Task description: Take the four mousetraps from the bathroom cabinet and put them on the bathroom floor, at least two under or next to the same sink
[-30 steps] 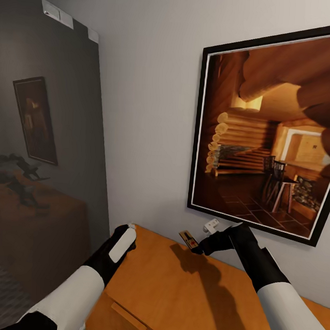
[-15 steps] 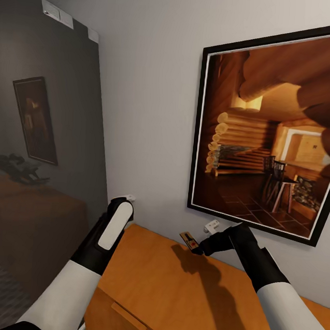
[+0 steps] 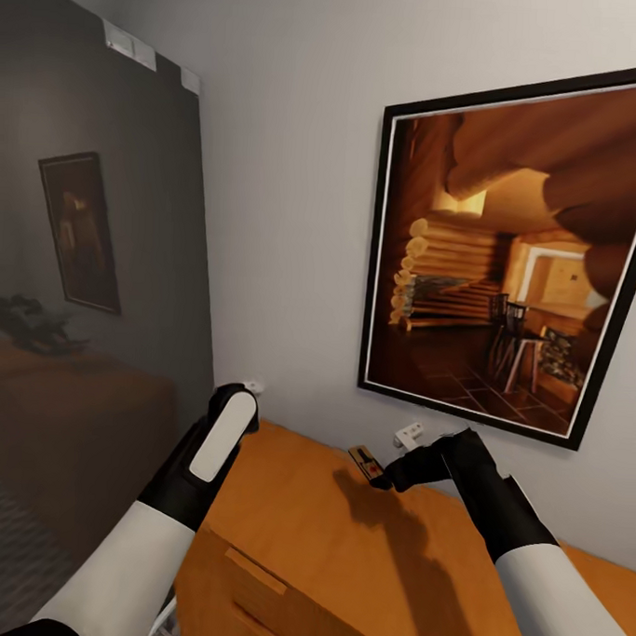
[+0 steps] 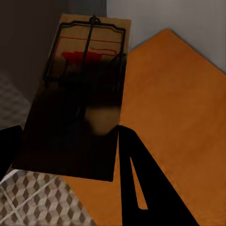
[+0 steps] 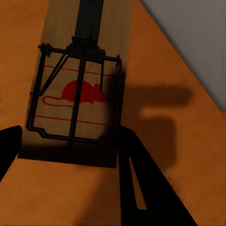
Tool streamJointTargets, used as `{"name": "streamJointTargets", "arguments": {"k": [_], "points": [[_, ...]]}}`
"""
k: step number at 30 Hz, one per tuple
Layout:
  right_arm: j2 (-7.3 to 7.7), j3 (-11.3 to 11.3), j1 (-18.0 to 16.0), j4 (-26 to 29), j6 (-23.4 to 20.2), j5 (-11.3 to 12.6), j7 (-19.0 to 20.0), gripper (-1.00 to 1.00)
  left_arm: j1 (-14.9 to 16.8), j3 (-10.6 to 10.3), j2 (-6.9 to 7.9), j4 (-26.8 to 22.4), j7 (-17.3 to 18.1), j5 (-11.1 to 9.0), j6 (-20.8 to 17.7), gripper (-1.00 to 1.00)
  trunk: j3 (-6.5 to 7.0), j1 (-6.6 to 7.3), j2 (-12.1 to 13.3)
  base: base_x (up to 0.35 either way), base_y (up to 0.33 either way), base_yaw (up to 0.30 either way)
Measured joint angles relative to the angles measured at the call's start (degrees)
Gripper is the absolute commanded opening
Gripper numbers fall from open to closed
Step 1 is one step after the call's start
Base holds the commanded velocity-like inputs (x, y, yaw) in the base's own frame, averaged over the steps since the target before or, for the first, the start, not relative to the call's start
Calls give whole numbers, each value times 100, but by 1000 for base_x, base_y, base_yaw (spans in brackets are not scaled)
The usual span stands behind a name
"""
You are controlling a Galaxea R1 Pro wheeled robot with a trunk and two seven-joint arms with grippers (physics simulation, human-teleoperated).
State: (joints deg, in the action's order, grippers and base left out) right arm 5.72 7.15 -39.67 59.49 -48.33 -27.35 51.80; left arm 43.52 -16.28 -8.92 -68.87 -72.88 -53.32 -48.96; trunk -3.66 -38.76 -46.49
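While no writing is legible, each hand (image 3: pixel 249 389) (image 3: pixel 382 475) grips a red-mouse-marked mousetrap (image 4: pixel 80 89) (image 5: pixel 77 87) above the cabinet (image 3: pixel 343 552).

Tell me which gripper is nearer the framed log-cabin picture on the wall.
Right. The right gripper, holding a mousetrap, sits just below the picture; the left gripper is farther off, by the dark panel.

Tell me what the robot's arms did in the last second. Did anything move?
The left arm rose from low over the cabinet top to stand upright near the wall; its left gripper holds a mousetrap. The head camera then shifted a little, so the framed picture slid in view. The right gripper stayed put, clamped on its own mousetrap.
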Motion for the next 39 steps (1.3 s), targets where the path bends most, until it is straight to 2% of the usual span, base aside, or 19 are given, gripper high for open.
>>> {"name": "streamJointTargets", "arguments": {"k": [12,21,31,39], "points": [[-12,-7,2,18,-9,-1,-10,-100,0,1,2,321,77,1,41,-100,0,2,0,-295,0,0],[-11,-10,0,19,-8,-1,-10,-100,0,1,7,542,433,11,54,-100,0,4,-1,-29,0,0],[11,-11,1,-25,-7,14,-2,-100,0,1,11,555,467,11,60,-100,0,4,-1,0,0,-9],[13,-35,3,-32,-44,26,-15,-100,1,1,11,556,474,21,58,-100,0,4,-1,0,0,-248]]}}
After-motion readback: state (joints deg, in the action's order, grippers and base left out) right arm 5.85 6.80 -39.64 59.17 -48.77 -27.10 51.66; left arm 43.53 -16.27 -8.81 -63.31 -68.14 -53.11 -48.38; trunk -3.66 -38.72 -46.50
